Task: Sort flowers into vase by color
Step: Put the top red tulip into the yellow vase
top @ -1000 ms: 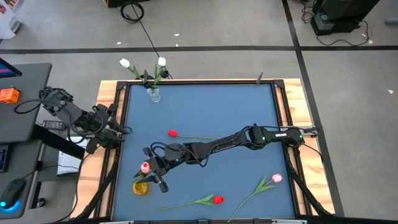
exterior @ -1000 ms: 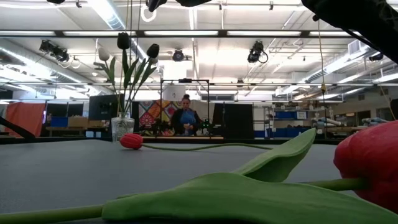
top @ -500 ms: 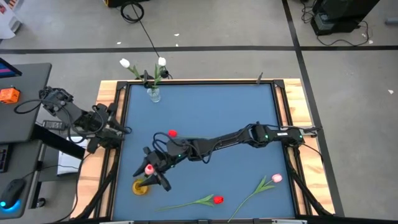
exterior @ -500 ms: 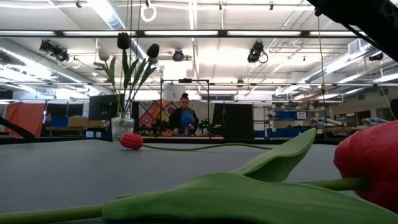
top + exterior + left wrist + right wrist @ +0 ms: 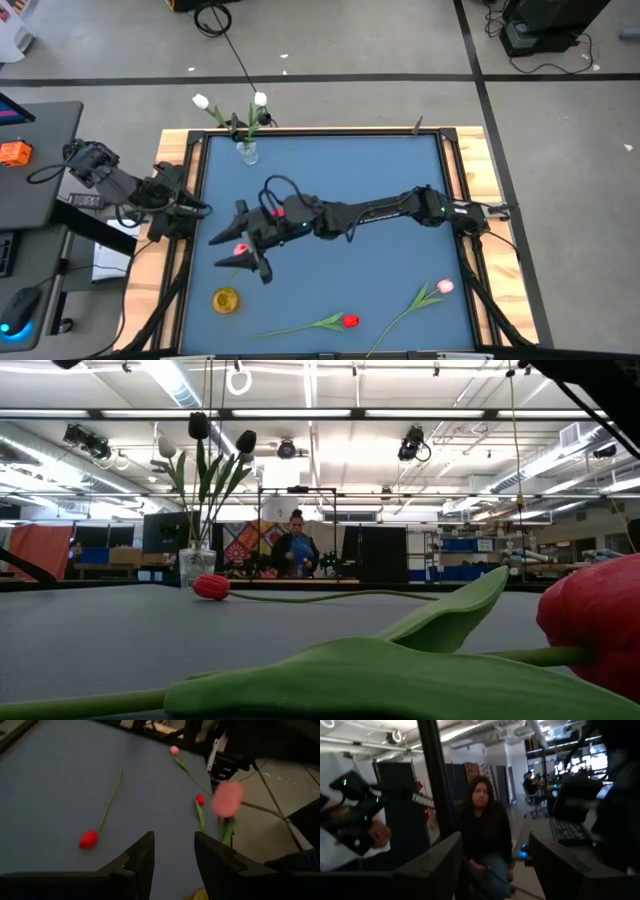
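— Tabletop [image 5: 400, 170] layout?
— Blue; right claw [image 5: 243, 252] over its left side, partly open, a pink tulip [image 5: 241, 249] below its fingers. Left claw [image 5: 197, 210] at the left edge, parted, empty.
— Flowers?
— White pair in the far-left vase [image 5: 247, 152]; red tulip [image 5: 350, 321] and pink one [image 5: 444, 287] lying near; yellow vase [image 5: 226, 299] near-left.

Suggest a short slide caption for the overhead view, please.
Right claw open above a pink tulip, near the yellow vase.
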`<state>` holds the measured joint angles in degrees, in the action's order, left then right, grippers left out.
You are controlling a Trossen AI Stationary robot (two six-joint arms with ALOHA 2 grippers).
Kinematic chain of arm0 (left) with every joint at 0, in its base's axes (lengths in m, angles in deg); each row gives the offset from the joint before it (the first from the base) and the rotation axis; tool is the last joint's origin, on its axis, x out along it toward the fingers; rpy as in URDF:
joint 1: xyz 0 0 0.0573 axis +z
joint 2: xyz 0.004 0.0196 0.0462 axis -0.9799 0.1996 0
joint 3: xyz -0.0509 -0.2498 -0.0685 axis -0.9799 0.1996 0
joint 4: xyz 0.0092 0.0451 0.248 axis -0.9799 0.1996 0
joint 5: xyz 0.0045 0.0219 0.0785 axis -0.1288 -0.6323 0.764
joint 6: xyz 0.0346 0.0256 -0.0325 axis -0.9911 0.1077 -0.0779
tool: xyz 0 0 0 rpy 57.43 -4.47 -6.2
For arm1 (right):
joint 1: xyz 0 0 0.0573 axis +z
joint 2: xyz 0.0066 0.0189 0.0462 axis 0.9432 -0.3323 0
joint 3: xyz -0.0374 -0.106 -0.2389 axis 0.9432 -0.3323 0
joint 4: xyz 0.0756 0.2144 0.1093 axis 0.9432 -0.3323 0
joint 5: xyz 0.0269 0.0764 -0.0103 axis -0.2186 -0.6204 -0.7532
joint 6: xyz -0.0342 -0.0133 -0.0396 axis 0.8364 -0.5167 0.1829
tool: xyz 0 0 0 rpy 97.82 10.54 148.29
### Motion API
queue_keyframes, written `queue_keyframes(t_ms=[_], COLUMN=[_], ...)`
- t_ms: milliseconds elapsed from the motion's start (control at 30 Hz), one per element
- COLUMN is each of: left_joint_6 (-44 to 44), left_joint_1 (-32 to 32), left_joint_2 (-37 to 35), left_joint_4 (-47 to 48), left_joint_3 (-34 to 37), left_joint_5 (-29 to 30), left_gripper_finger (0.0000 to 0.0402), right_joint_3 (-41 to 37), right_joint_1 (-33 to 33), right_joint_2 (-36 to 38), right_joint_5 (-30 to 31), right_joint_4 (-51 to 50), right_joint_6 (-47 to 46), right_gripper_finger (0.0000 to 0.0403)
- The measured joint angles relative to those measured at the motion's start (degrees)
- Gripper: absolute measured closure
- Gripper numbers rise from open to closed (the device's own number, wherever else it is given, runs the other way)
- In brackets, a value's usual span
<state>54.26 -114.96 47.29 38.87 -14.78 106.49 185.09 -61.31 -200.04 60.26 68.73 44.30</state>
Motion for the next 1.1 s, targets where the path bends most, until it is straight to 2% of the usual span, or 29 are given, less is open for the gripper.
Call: queue_keyframes(t_ms=[200, 300, 400, 500, 567, 733, 867, 967, 1100], left_joint_6=[5.13, 10.41, 16.57, 18.59, 18.70, 22.21, 26.61, 29.50, 34.14], left_joint_1=[-0.01, -0.02, -0.02, -0.02, -0.02, 0.03, 0.05, 0.03, 0.03], left_joint_2=[0.00, -0.02, 0.00, -0.09, 0.02, -0.02, 0.00, 0.04, 0.04], left_joint_4=[2.75, 4.62, 7.40, 8.46, 8.33, 5.37, 1.45, -2.57, -7.18], left_joint_3=[0.00, 0.00, 0.00, 0.99, 2.10, 6.06, 10.36, 14.15, 19.09], left_joint_5=[-0.03, 0.78, 5.69, 10.45, 12.62, 13.03, 13.18, 14.44, 16.35], left_gripper_finger=[0.0258, 0.0258, 0.0258, 0.0258, 0.0258, 0.0258, 0.0258, 0.0258, 0.0258], right_joint_3=[0.00, -0.02, 0.02, 0.02, -0.07, -0.02, -0.61, -5.37, -15.93], right_joint_1=[-0.52, -0.64, -0.83, -1.14, -1.55, -3.98, -7.29, -10.08, -13.03], right_joint_2=[3.02, 7.41, 12.21, 15.01, 16.21, 18.45, 18.30, 19.07, 20.21], right_joint_5=[3.87, 14.21, 27.64, 32.65, 32.17, 31.83, 26.17, 20.82, 14.01], right_joint_4=[-2.53, -18.80, -38.74, -51.68, -58.18, -71.16, -76.95, -77.42, -74.38], right_joint_6=[-2.93, -4.74, -4.84, -5.78, -7.14, -7.72, -5.74, -4.04, -1.89], right_gripper_finger=[0.0166, 0.0174, 0.0188, 0.0202, 0.0209, 0.0214, 0.0214, 0.0214, 0.0214])
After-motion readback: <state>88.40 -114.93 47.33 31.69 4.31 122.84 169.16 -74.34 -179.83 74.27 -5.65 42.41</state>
